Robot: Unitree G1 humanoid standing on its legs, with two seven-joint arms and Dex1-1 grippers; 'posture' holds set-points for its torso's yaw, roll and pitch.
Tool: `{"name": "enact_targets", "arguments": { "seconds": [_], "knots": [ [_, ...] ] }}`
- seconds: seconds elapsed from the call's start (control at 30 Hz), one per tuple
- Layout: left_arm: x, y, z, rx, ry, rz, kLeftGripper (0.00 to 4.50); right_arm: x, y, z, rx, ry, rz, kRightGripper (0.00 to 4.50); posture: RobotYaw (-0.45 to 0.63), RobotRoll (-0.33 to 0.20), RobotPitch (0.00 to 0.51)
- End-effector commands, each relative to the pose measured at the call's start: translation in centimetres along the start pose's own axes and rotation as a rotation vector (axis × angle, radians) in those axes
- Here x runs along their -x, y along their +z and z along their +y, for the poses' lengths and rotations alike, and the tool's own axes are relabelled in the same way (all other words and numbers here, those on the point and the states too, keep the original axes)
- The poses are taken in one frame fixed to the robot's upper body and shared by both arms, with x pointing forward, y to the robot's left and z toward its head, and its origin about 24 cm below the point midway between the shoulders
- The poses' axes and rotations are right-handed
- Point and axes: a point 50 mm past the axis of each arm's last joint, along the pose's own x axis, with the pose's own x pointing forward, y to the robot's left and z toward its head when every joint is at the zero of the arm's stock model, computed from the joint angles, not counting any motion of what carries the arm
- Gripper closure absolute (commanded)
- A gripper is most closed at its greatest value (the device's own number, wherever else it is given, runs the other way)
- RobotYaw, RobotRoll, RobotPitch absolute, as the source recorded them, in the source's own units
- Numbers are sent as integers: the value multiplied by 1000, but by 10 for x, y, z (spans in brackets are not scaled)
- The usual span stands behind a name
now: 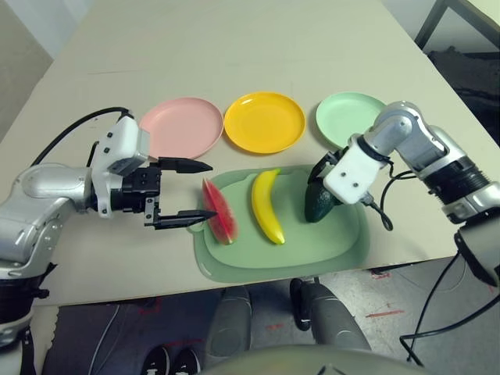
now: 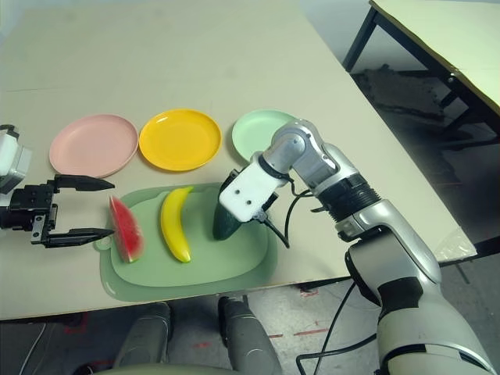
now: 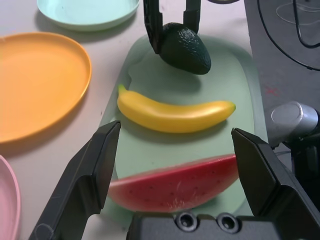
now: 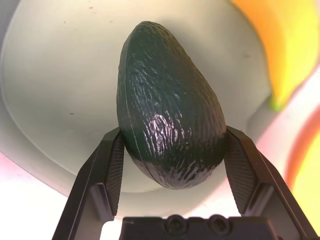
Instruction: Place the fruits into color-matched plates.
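Right end effector (image 4: 170, 165) clamping avocado (image 4: 167, 102), at the mat's right end.

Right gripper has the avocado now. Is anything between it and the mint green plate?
Nothing visible. The right gripper is shut on the avocado at the mat's far right end, and the mint green plate lies just beyond on bare table. The banana sits off to the left.

Three plates: pink plate (image 1: 181, 127), yellow plate (image 1: 264, 122), mint green plate (image 1: 349, 116). Three toy fruits: watermelon wedge (image 1: 219, 212), banana (image 1: 267, 205), avocado (image 1: 318, 205). One pale green mat (image 1: 344, 242).
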Motion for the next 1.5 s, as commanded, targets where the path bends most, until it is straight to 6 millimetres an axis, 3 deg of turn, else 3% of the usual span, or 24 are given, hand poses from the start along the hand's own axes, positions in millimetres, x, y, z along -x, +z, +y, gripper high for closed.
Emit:
{"name": "enact_targets", "arguments": {
  "seconds": [0.03,0.37,0.73,1.1,1.33,1.5],
  "knots": [
    [-1,3,1,8,17,-15,0,14,0,-7,-16,-19,13,1315,41,0,193],
    [-7,10,8,21,107,-33,0,35,-6,-33,-88,-134,47,1315,40,0,190],
    [-6,13,13,15,172,-10,0,37,-16,-52,-169,-241,66,1315,52,0,192],
    [-6,12,18,11,214,15,0,71,-76,-23,-437,-360,444,1315,48,0,197],
    [-9,15,29,4,311,9,0,68,-98,1,-545,-370,588,1315,41,0,197],
    [-10,16,33,8,355,10,0,65,-102,5,-573,-368,608,1315,44,0,198]
  ]
}}
